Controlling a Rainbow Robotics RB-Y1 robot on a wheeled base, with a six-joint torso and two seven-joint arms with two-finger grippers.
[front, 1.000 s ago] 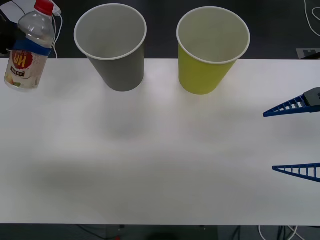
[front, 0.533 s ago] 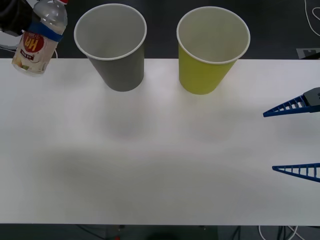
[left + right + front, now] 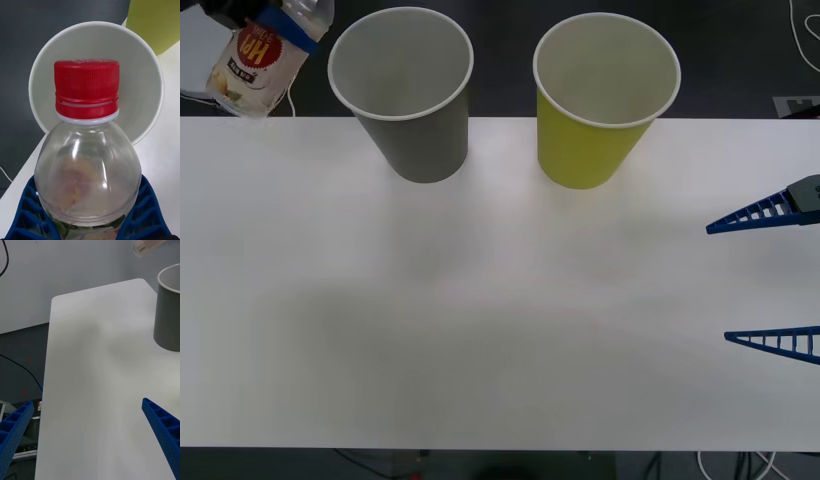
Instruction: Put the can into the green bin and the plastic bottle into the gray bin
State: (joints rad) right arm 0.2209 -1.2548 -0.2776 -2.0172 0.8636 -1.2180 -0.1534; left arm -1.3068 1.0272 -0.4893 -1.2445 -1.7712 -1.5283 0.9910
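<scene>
your left tool (image 3: 90, 221) grips the plastic bottle (image 3: 262, 55), tilted in the air at far left, just beside the gray bin (image 3: 406, 92). your right tool (image 3: 770, 275) sits wide open near the worktop (image 3: 500, 320)'s right edge.

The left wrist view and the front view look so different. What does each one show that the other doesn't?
Left wrist view alone: the plastic bottle's red cap up close, and the left end effector's blue fingers clamped on the bottle's sides.

Front view alone: the whole white table and the right end effector, open, at the table's right edge.

Both: the bottle lifted and tilted toward the gray bin's open mouth, with the green bin beside it.
</scene>
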